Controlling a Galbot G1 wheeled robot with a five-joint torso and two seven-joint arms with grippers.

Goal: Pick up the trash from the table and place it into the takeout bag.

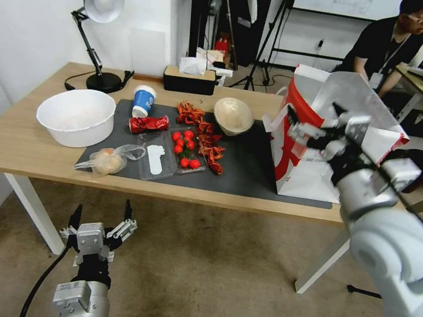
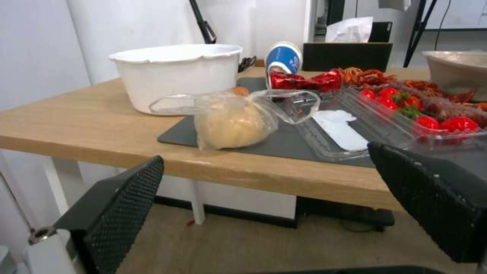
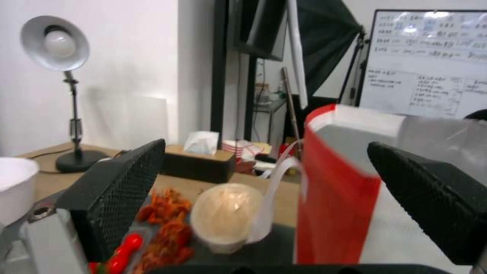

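Note:
On the table (image 1: 21, 142) the trash lies on a dark mat (image 1: 253, 165): a knotted clear bag (image 1: 106, 160) (image 2: 231, 123) at the front left, a crushed red can (image 1: 148, 124) (image 2: 299, 80), a blue-and-white paper cup (image 1: 144, 100) (image 2: 284, 57) and a beige bowl (image 1: 233, 115) (image 3: 223, 215). The takeout bag (image 1: 326, 144) (image 3: 335, 205) stands upright and open-topped at the mat's right end. My right gripper (image 1: 312, 115) (image 3: 266, 144) hovers open and empty at the bag's top. My left gripper (image 1: 103, 208) (image 2: 264, 154) hangs open, low before the table's front edge, facing the knotted bag.
A large white bowl (image 1: 76, 115) sits at the table's left. A clear tray with red tomatoes (image 1: 183, 149) and red crayfish shells (image 1: 204, 136) lie mid-mat. A desk lamp (image 1: 102, 2) and a tissue box (image 1: 189, 77) stand at the back edge.

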